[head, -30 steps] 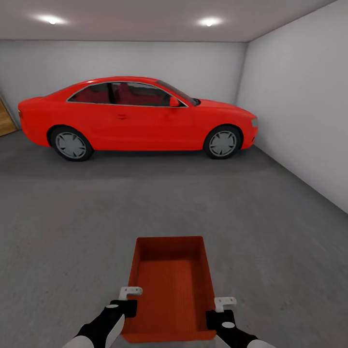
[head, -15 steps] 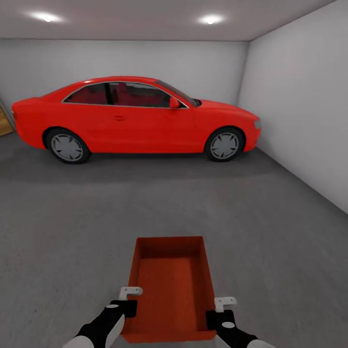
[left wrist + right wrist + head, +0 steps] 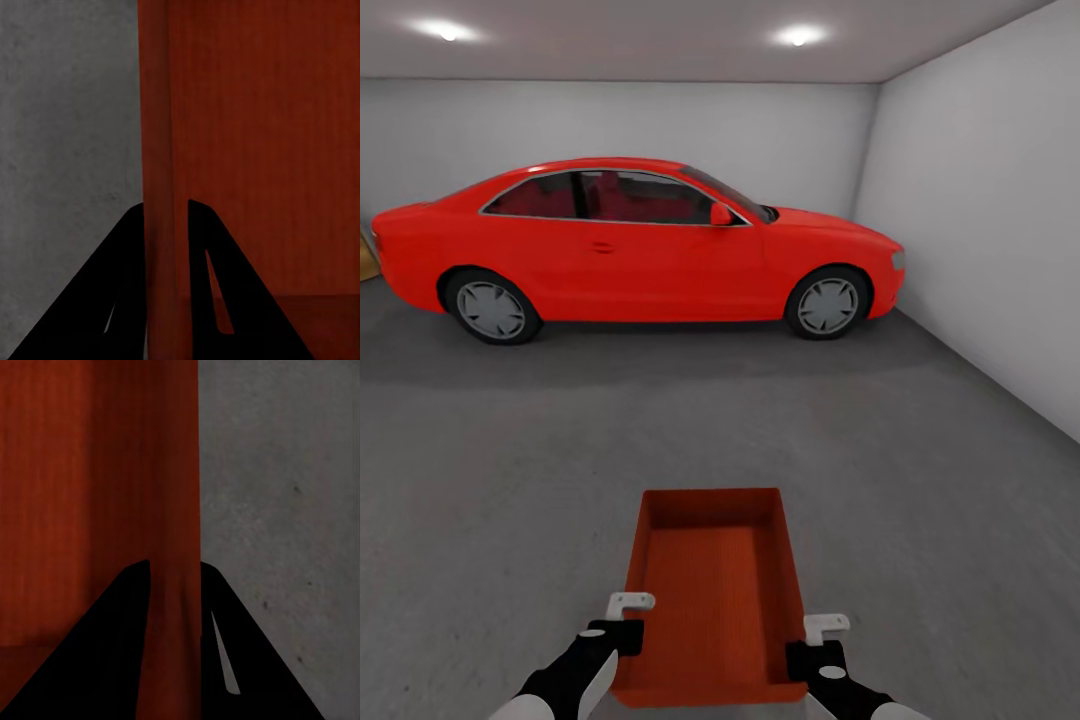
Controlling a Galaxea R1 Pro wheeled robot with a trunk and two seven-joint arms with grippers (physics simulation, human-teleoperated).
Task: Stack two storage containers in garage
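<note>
Container's (image 3: 712, 590) near end behind both claws.

The container's (image 3: 712, 600) near wall meets the frame's bottom edge — both arms are cut off there too.

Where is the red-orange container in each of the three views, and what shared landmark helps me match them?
Head view: container low at centre, between both grippers.
Left wrist view: its wall runs between the fingers.
Right wrist view: its wall runs between the fingers.
Shared landmark: the grey floor beside the container.
</note>
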